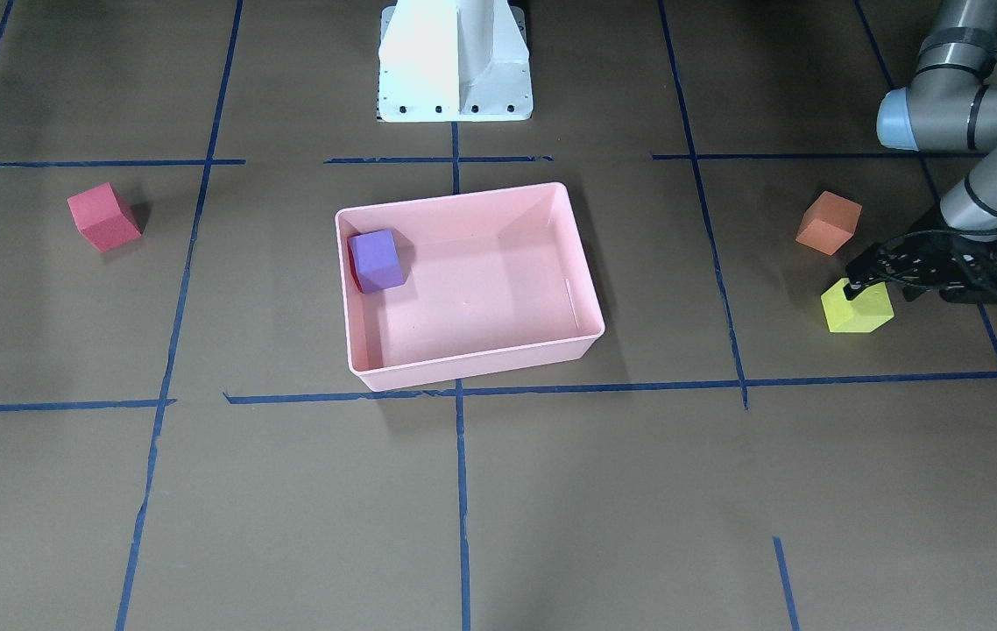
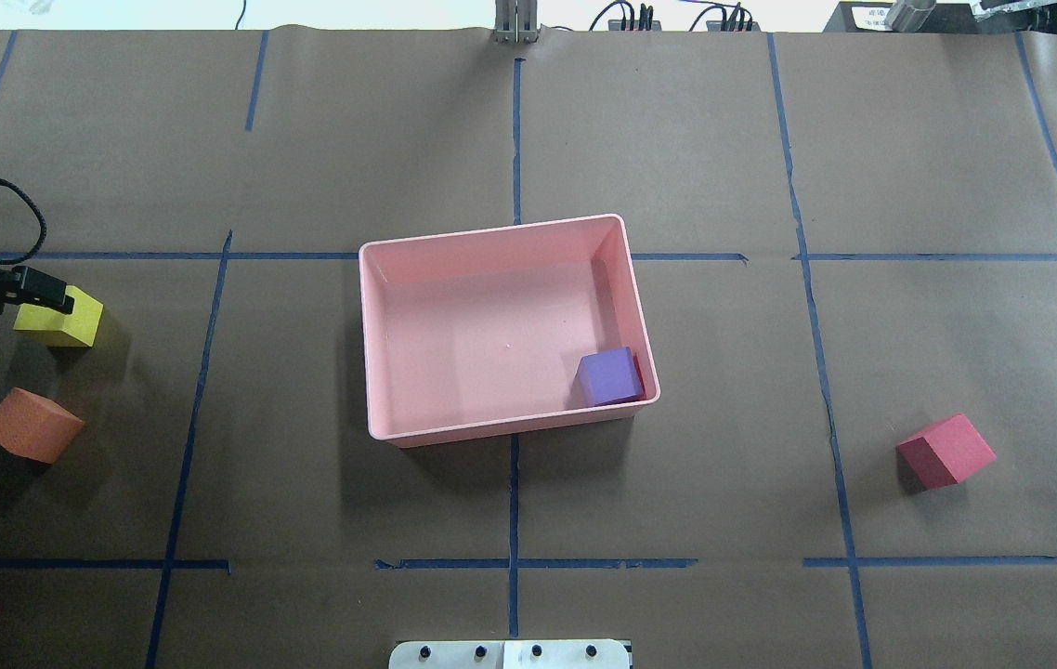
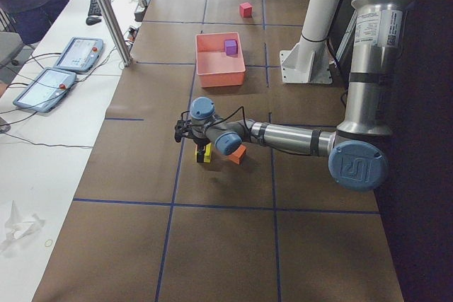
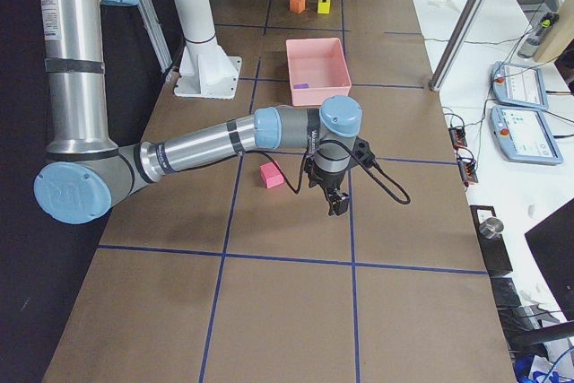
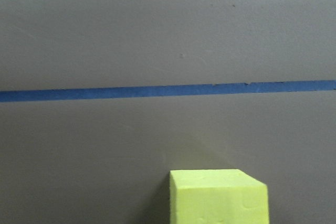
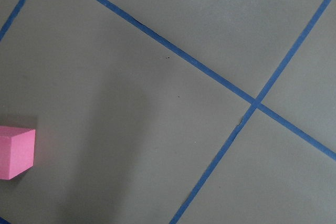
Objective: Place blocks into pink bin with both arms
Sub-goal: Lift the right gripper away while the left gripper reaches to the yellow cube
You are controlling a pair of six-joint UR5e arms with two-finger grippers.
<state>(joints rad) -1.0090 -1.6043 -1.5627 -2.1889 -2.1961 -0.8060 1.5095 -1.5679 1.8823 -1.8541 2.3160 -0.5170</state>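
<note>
My left gripper (image 1: 862, 276) was at the yellow block (image 1: 858, 314) on the desk, couldn't tell if it'd clamped; probably light squishy foam, so I'd pinch two opposite flat faces.

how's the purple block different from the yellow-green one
The purple block sits inside the pink bin, in a corner; the yellow-green block lies on the table outside it. The left gripper is right at the yellow-green block; no gripper is near the purple block. Both are small cubes of like size.
</note>
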